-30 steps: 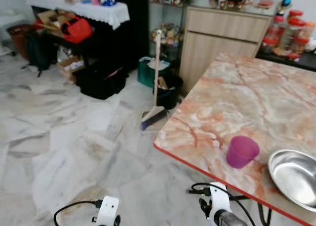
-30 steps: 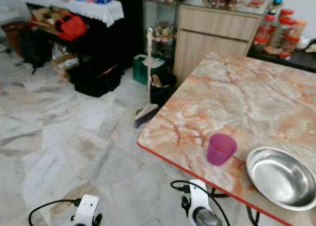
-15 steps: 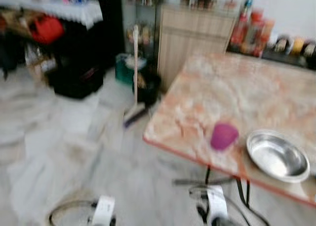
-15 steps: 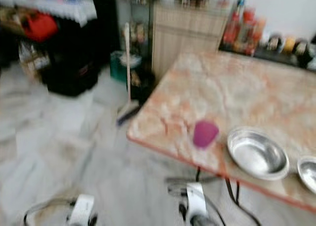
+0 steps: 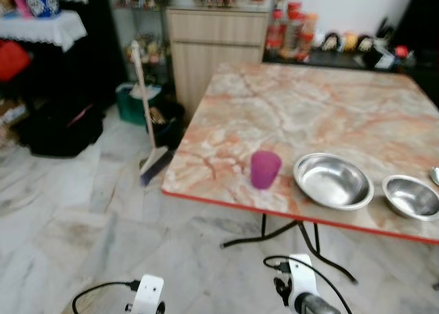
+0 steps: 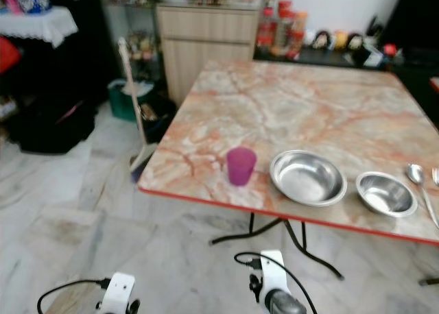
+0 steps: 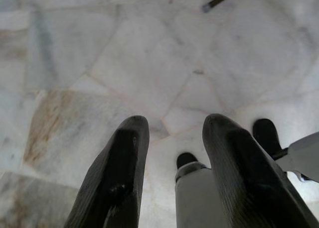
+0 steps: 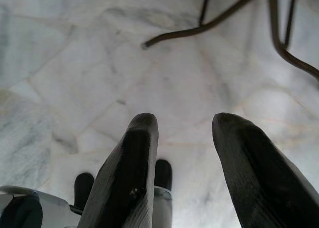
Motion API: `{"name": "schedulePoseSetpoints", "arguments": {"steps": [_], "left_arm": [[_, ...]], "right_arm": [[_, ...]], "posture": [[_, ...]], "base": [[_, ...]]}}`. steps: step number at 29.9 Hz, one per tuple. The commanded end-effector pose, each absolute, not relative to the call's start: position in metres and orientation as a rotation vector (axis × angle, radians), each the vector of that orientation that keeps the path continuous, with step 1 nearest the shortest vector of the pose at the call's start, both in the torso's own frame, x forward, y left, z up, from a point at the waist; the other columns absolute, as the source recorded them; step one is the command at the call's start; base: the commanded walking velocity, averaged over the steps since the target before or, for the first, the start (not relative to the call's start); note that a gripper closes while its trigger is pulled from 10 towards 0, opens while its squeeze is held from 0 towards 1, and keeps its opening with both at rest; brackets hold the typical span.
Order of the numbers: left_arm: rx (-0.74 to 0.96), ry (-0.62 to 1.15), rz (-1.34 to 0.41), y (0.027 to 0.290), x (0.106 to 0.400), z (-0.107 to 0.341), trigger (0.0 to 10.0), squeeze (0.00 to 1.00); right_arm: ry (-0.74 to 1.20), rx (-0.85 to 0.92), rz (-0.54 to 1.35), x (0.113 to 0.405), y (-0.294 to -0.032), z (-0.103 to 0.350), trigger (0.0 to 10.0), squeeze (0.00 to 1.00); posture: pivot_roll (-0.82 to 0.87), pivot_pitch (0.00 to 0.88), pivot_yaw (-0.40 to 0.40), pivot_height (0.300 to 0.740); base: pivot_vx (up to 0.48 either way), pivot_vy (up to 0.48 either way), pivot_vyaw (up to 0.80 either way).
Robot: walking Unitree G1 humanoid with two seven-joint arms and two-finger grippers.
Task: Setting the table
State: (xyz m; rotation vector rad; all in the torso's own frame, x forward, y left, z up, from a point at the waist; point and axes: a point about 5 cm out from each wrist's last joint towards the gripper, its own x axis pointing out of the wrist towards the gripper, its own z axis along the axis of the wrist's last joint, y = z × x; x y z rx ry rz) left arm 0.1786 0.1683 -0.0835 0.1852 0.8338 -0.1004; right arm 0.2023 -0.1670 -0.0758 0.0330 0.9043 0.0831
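Observation:
A marble-patterned table [image 6: 302, 115] with a red edge stands ahead. Near its front edge sit a purple cup [image 6: 241, 166], a large steel bowl [image 6: 307, 177] and a smaller steel bowl [image 6: 386, 193] in a row. A spoon [image 6: 417, 178] lies at the far right. Both arms hang low over the floor in front of the table. My left gripper [image 7: 172, 126] is open above the marble floor, holding nothing. My right gripper [image 8: 185, 126] is open too, pointing at the floor near the table's black legs [image 8: 209, 24].
A broom [image 6: 137, 115] leans by the table's left corner, beside a green bin [image 6: 123, 98]. A wooden cabinet [image 6: 206, 40] and a shelf with jars stand behind. Dark bags [image 6: 48, 122] sit at the left. The marble floor [image 6: 82, 218] lies between me and the table.
The view has swung right and pulled back, so the whole table front, both bowls and the spoon have come into sight. Cup and bowls sit as before. Both arms still hang.

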Motion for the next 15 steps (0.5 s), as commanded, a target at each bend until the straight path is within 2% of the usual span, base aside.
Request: {"name": "schedulePoseSetpoints", "arguments": {"steps": [1,9,15], "left_arm": [[0.182,0.824,-0.101,0.1693,0.1823,-0.0817,10.0,0.0],[0.189,0.821,-0.113,0.1683,0.183,-0.0813,10.0,0.0],[0.203,0.814,-0.125,0.1673,0.184,-0.0808,10.0,0.0]], "right_arm": [[0.895,0.042,0.062,0.2042,-0.1691,-0.0746,10.0,0.0],[0.876,0.054,0.039,0.2063,-0.1703,-0.0731,10.0,0.0],[0.873,0.049,0.038,0.2075,-0.1714,-0.0724,10.0,0.0]], "posture": [[0.0,0.0,-0.027,0.732],[-0.01,0.0,-0.026,0.732],[0.0,0.0,-0.027,0.732]], "base": [[0.0,0.0,-0.59],[0.0,0.0,-0.57],[0.0,0.0,0.0]]}}
